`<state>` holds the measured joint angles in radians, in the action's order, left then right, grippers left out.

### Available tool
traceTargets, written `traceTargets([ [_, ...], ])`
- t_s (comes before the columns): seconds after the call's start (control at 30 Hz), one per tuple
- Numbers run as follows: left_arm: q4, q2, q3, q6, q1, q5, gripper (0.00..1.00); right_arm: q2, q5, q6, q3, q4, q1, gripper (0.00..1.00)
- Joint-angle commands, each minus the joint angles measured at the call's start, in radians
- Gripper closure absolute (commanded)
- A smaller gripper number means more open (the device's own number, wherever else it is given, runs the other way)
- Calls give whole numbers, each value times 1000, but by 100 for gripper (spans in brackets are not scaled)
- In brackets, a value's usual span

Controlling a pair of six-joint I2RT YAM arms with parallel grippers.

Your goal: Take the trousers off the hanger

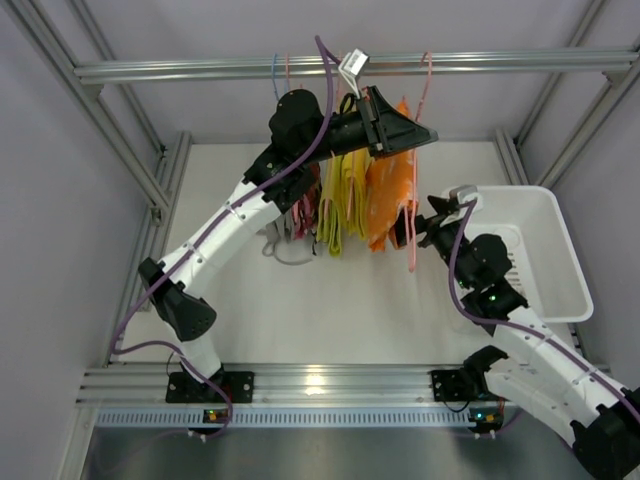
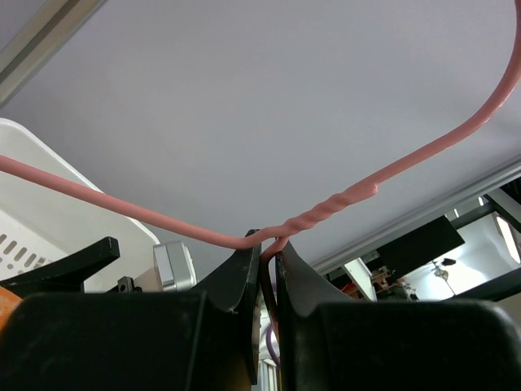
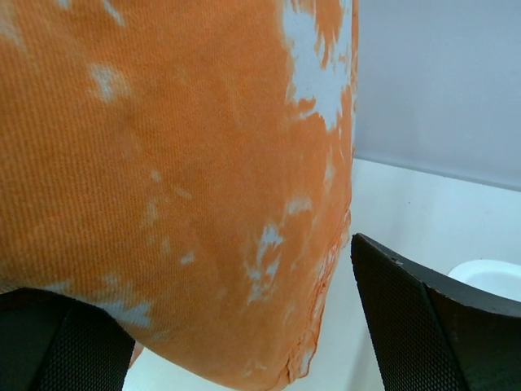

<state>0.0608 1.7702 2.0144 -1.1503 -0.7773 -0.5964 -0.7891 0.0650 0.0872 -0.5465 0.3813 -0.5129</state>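
Trousers (image 3: 203, 163) fill the right wrist view, orange with pale blotches. Their lower hem hangs between the fingers of the right gripper (image 3: 244, 326), which are spread as wide as they go, one on either side of the cloth and closed on nothing. That placement looks like the set-up for a pinch on the hem and a pull downward.

The left gripper (image 2: 269, 254) is pinched tight on the hanger (image 2: 334, 210), where the pink wire's shoulders meet its twisted neck under the hook. This hold probably steadies the wire so that a tug on the cloth neither swings it nor lifts it off the rail (image 1: 200, 70).

From above, the garment hangs folded over the hanger below the far rail, just right of the yellow-green garments (image 1: 340, 200). It is left of the white basket (image 1: 540, 210), which sits close to the right arm and is likely there to receive it.

No brand, label or legible writing shows in any view.
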Motion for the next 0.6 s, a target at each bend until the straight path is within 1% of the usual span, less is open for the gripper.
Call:
traceTargets([
  [0.0,203,-31,83,-3,1,15,100,-4,1,-17,-61,160,-32,0],
  [0.23,206,-17,109,-3,3,21,100,-1,-47,-14,-75,143,-41,1],
  [0.57,206,-18,110,4,15,21,100,39,-53,-21,-79,50,-76,1],
])
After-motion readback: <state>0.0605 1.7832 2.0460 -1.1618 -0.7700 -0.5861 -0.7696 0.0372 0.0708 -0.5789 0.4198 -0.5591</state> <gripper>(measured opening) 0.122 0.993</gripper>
